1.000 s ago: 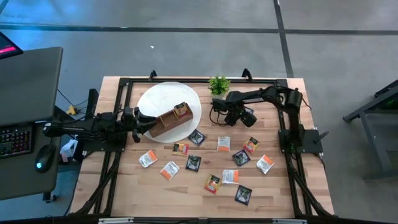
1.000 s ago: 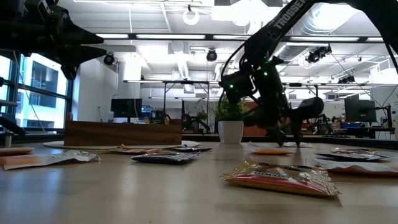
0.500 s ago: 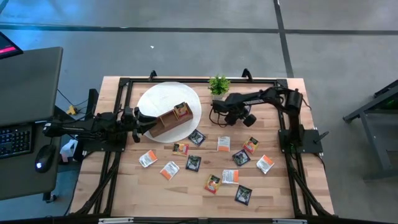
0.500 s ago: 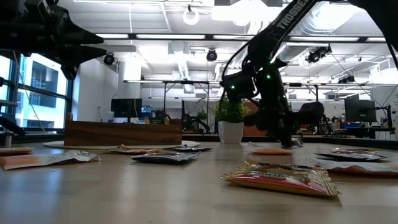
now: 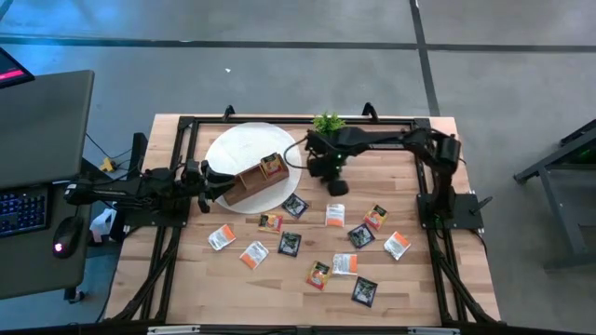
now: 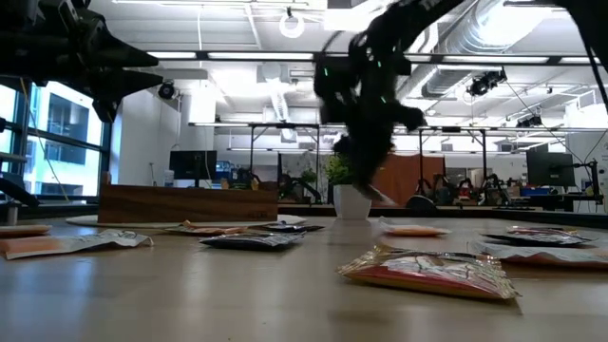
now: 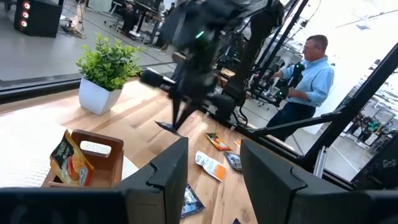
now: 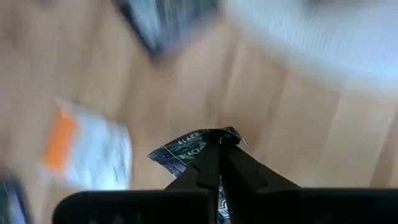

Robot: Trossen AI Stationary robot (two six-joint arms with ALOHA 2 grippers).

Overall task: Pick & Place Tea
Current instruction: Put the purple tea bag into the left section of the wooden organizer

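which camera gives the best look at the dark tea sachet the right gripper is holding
The right wrist view: the dark sachet sits pinched in the shut right gripper, its printed face legible. The high view shows only a dark patch under the arm; the low and left wrist views show it blurred.

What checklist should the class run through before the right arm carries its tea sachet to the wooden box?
1. Right gripper shut on dark tea sachet: ok.
2. Sachet lifted off the table: ok, it hangs above the wood in the low view.
3. Wooden compartment box on the white round plate: ok.
4. Free compartment in box: ok.
5. Left gripper open, beside the box, near the drop path: not ok.
6. Potted plant close to right arm: cannot tell clearance.
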